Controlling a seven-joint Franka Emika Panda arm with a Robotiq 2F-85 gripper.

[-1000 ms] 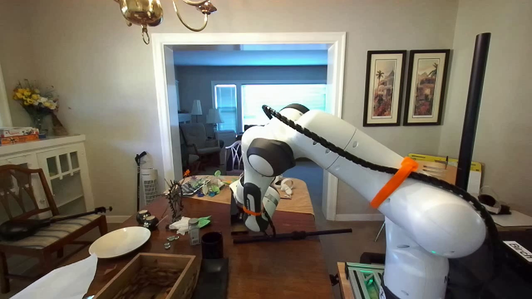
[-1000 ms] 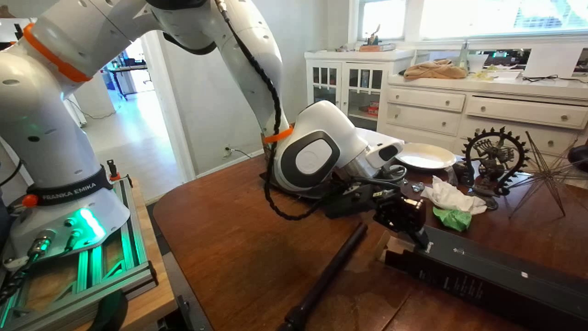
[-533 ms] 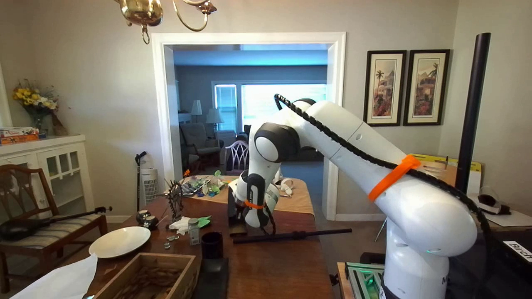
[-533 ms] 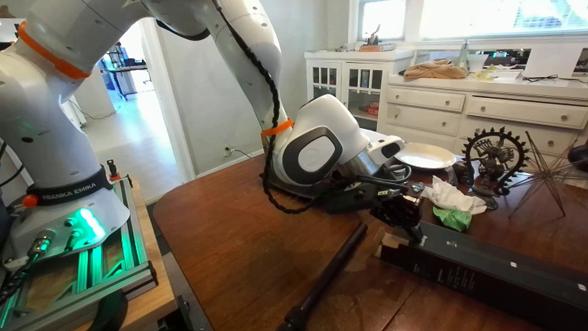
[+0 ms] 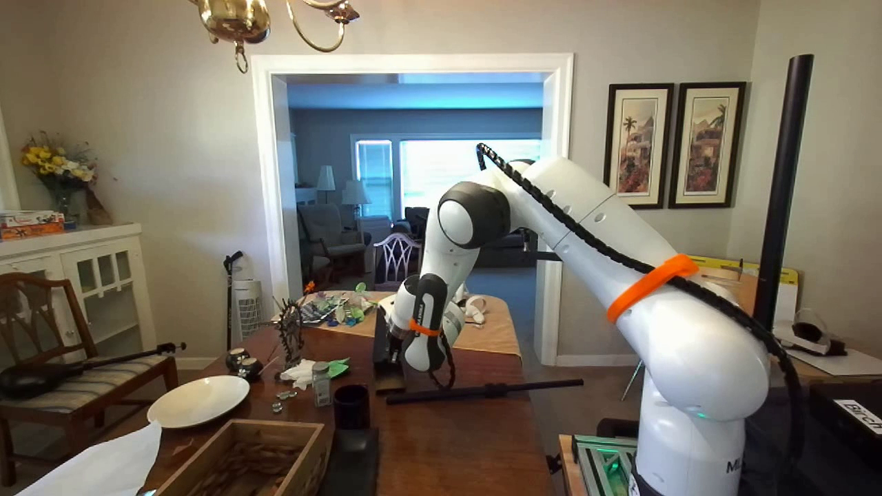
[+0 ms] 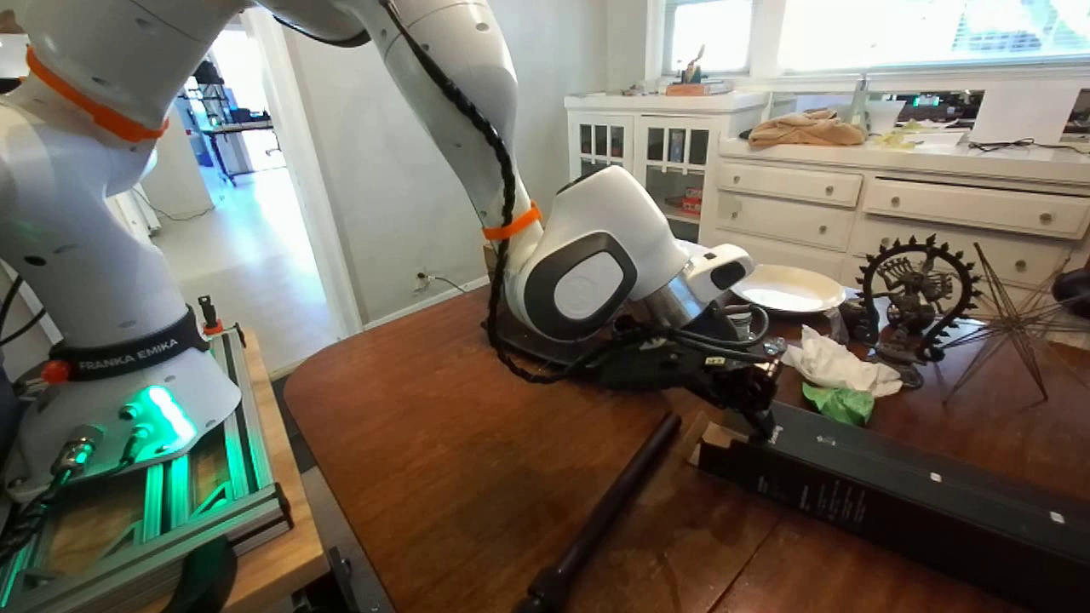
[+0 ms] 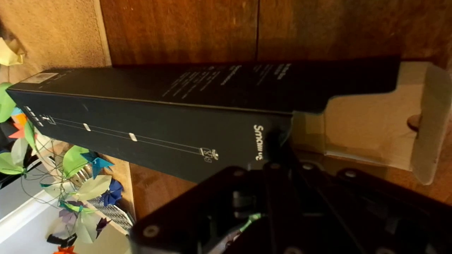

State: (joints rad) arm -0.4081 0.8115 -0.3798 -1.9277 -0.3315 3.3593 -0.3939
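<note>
I can see the gripper clamped closed on a long black rectangular cardboard box, right at its open end; the box lies on the reddish-brown wooden surface. A slim black pole rests near that end, and crumpled white paper sits near the box's side.

Franka Emika arm reaches low over wooden table, black gripper pinching top edge of long black cardboard box at open end. Black pole lies near box, angled toward foreground. Behind box: crumpled white tissue touching green paper, dark Nataraja statue, wire starburst, white plate. White cabinets line far wall.
</note>
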